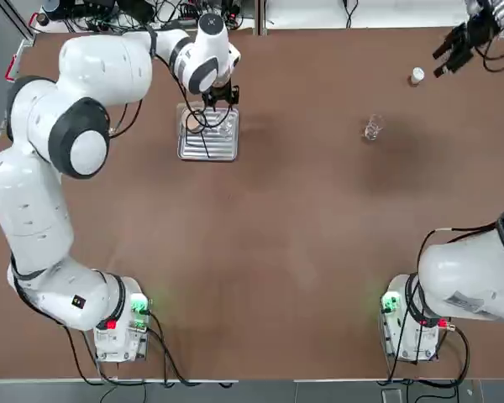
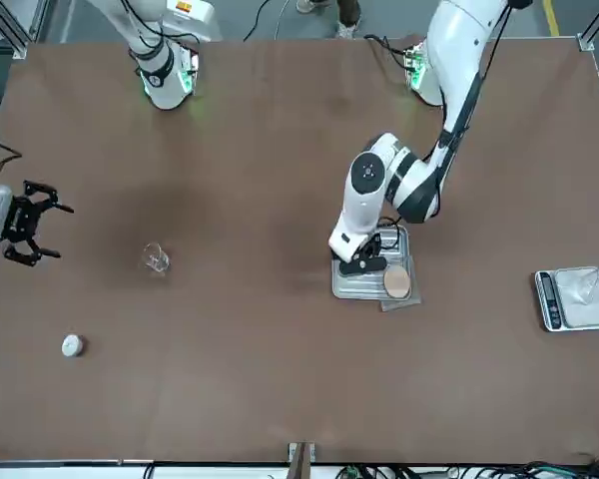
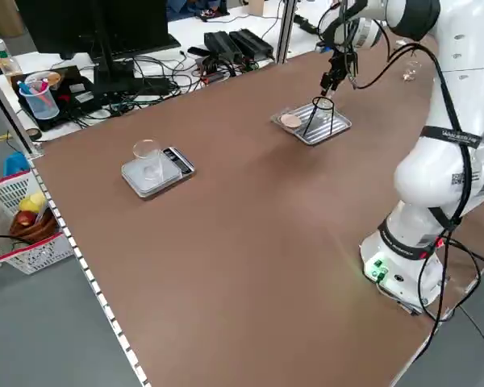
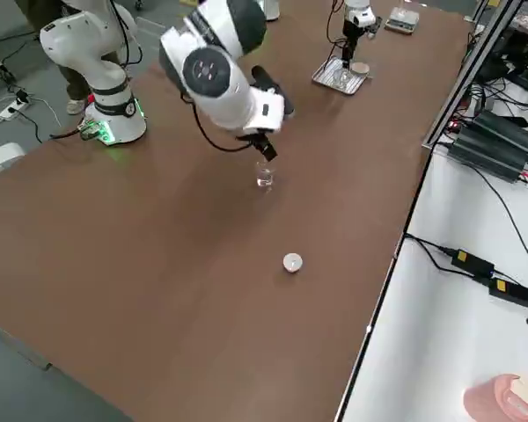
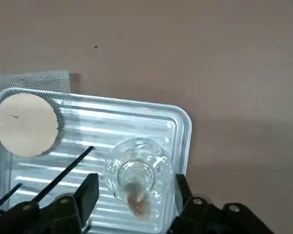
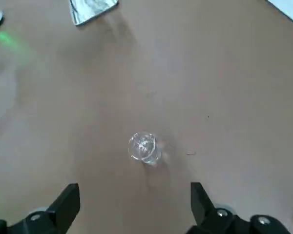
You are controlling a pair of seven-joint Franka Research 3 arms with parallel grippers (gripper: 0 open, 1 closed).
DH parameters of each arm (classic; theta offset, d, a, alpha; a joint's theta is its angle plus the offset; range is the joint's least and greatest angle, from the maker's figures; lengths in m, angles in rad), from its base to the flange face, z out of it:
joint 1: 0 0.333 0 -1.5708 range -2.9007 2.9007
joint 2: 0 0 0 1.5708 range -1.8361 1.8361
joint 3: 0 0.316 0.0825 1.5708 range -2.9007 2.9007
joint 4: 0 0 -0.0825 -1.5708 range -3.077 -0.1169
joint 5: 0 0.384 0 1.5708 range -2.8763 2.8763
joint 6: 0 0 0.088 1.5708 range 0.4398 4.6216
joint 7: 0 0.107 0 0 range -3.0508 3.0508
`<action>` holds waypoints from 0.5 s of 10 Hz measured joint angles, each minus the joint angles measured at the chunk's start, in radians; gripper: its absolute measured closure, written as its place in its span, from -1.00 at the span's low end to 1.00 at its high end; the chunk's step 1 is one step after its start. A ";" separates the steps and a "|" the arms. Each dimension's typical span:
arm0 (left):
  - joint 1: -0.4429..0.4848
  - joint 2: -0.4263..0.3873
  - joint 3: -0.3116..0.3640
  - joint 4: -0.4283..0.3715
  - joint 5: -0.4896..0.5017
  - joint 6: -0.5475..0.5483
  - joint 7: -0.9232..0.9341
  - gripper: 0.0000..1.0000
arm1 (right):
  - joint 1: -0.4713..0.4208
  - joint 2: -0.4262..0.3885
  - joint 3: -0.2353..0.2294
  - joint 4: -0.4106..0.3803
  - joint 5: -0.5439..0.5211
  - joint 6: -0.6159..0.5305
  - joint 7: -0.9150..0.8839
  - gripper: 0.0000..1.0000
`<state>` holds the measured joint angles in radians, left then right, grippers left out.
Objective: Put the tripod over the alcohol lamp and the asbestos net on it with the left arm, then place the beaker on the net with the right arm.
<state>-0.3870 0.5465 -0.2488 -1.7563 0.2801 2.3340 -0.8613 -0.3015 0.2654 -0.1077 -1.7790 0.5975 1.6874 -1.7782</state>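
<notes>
A ribbed silver tray (image 1: 208,156) at the far left holds the alcohol lamp (image 5: 136,178), the black wire tripod (image 5: 63,173) (image 3: 317,118) and the asbestos net (image 5: 25,124) (image 2: 396,281). The net lies half over the tray's edge. My left gripper (image 1: 218,101) (image 5: 135,181) hangs low over the tray, open, one finger on each side of the lamp. The tripod's legs run beside one finger. The beaker (image 1: 372,128) (image 6: 144,146) stands alone on the bare table at the right. My right gripper (image 1: 452,52) (image 6: 134,187) hovers above it, open and empty.
A small white cap (image 1: 416,75) (image 2: 72,345) sits on the table beyond the beaker. A scale with a glass dish (image 2: 574,299) (image 3: 157,169) stands at the table's far left edge. Cables and power units lie on the bench behind.
</notes>
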 joint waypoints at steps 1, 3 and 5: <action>0.002 0.004 0.001 0.000 0.000 0.000 0.000 -0.40 | -0.023 0.036 0.001 -0.009 0.042 0.005 -0.128 -1.00; 0.003 0.012 0.001 -0.001 0.000 0.000 0.000 -0.37 | -0.066 0.118 0.017 -0.020 0.109 0.040 -0.353 -1.00; 0.002 0.015 0.000 -0.001 0.000 0.000 0.000 -0.22 | -0.187 0.170 0.158 -0.045 0.122 0.125 -0.467 -1.00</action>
<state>-0.3847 0.5616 -0.2483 -1.7571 0.2802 2.3342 -0.8614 -0.4884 0.4350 0.0502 -1.8239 0.7199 1.8122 -2.2457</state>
